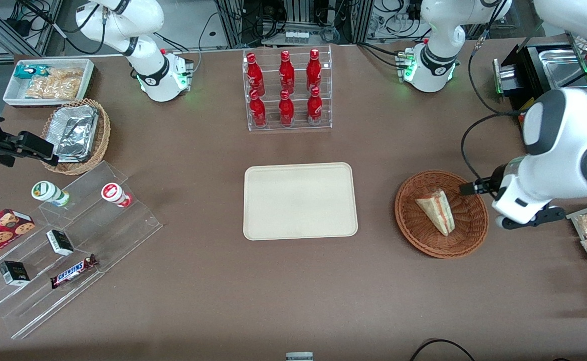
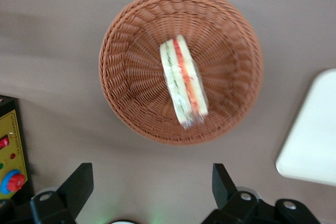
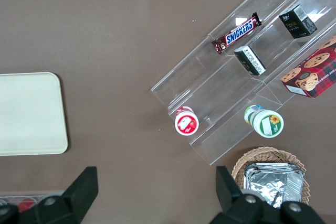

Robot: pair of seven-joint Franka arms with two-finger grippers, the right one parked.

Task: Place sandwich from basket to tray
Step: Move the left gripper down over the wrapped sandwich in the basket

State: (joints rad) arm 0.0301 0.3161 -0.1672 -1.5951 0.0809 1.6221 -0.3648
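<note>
The end effector hangs above the tabletop with its fingers spread wide and holding nothing. The wicker basket sits just below and ahead of it, with the sandwich wedge lying inside. The cream tray lies farther off, toward the parked arm's end, bare.

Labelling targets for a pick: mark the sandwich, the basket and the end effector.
sandwich [image 2: 182,81]: left wrist view, striped cut edge.
basket [image 1: 426,245]: front view, woven rim nearest the camera.
end effector [image 2: 152,184]: left wrist view, open gap midway between fingertips, beside the basket.
</note>
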